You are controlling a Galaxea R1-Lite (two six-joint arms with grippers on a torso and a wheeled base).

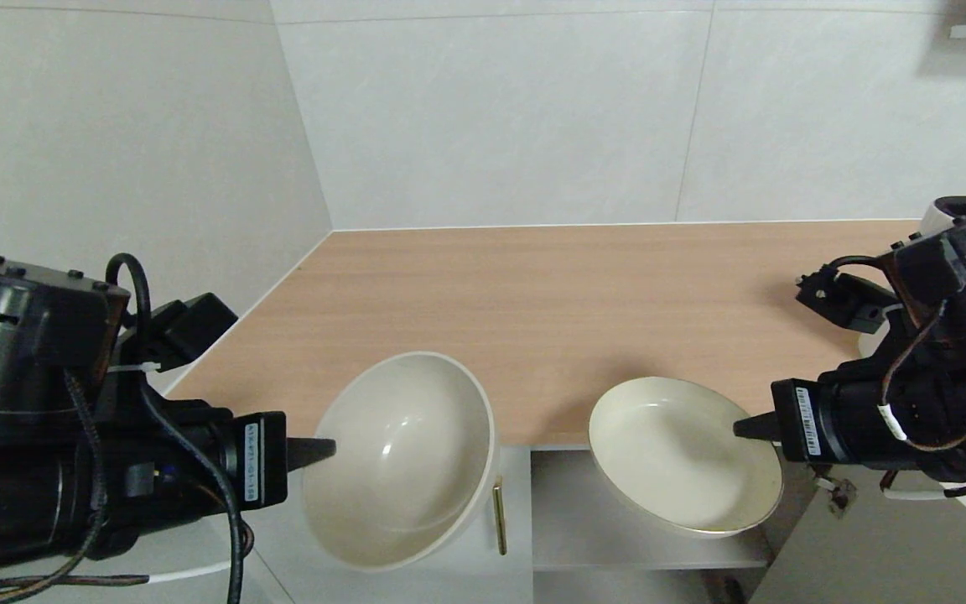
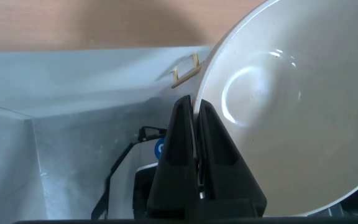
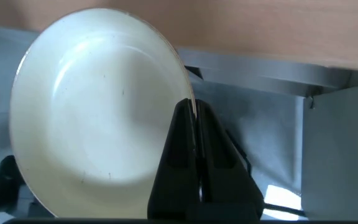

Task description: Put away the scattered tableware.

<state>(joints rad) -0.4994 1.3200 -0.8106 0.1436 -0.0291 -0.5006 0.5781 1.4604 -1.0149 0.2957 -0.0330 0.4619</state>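
A deep cream bowl (image 1: 403, 457) hangs in the air in front of the wooden countertop's front edge, tilted toward me. My left gripper (image 1: 324, 449) is shut on the bowl's rim at its left side; the left wrist view has the two black fingers (image 2: 182, 134) pinching the bowl (image 2: 284, 112). A shallower cream plate (image 1: 676, 453) is held out past the counter edge on the right. My right gripper (image 1: 743, 428) is shut on its right rim, with the fingers (image 3: 184, 127) clamped on the plate (image 3: 98, 106).
The wooden countertop (image 1: 567, 310) runs back to white tiled walls. Below its front edge stand a grey cabinet door with a gold handle (image 1: 499, 520) and an open cabinet with a shelf (image 1: 600, 537). A white object (image 1: 873, 340) sits at the counter's right edge.
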